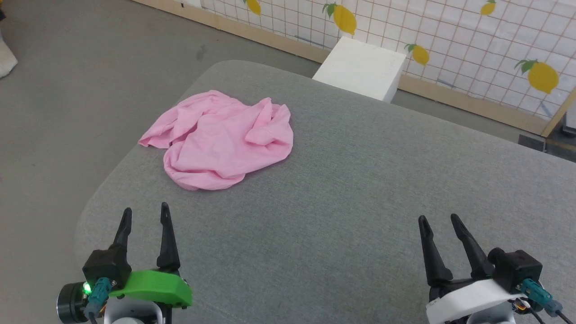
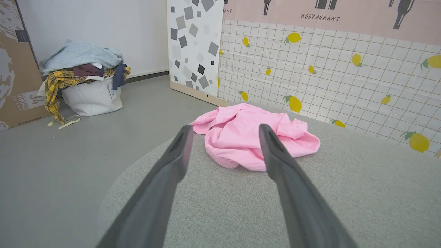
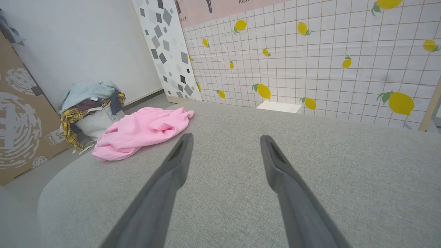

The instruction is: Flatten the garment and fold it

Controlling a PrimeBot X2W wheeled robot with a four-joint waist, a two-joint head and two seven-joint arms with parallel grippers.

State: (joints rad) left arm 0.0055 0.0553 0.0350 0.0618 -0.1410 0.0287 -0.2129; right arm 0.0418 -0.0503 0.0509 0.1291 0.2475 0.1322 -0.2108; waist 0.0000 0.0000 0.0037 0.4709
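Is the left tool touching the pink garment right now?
Apart. In the head view, the left tool sits open, and a strip of bare grey surface separates its fingertips from the near hem of the garment.

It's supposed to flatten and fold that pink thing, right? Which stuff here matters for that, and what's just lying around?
For the job: the garment, crumpled on the grey table; the left gripper and right gripper, jaws open, both apart from it.

Just lying about: white block past the table; white bag heaped with clothes on the floor; cardboard box beside it.
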